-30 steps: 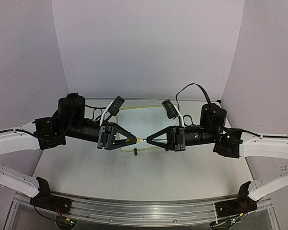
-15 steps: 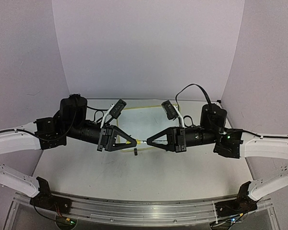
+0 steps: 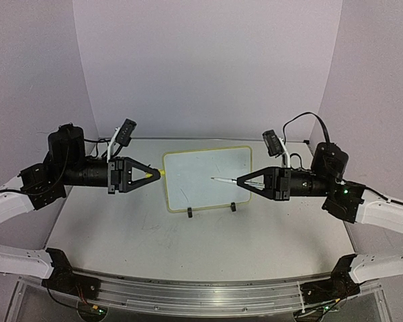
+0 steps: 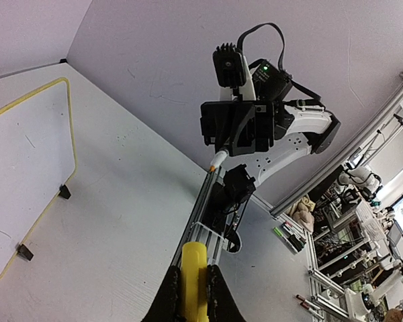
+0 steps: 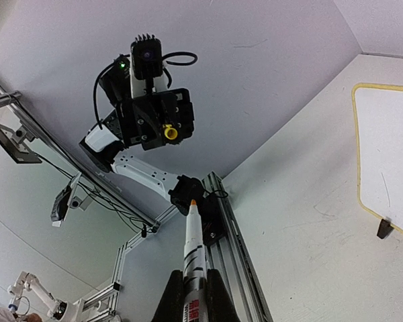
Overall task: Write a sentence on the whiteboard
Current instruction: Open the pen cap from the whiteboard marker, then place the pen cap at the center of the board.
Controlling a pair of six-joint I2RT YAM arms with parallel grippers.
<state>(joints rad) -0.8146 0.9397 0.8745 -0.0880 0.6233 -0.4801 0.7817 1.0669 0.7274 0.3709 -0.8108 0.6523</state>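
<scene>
Yellow cap [image 4: 193, 278] pinched between the shut fingers of the left gripper [image 3: 153, 175], its end poking out forward. This gripper hangs over the worktop [image 3: 154, 235], just off the left edge of the whiteboard [image 3: 208, 178].

Right gripper [image 3: 242, 180] closed on a white marker [image 5: 195, 251], bare tip out in front. From above, the tip lies across the right half of the board's face; contact cannot be told. Right wrist view has the marker aimed at the left gripper, with the board off to one side.

Both grippers are level and face each other across the board. The board stands mid-worktop toward the far edge on two black clip feet [image 3: 189, 213]. Faint strokes [image 5: 384, 181] on its face; no words readable.
</scene>
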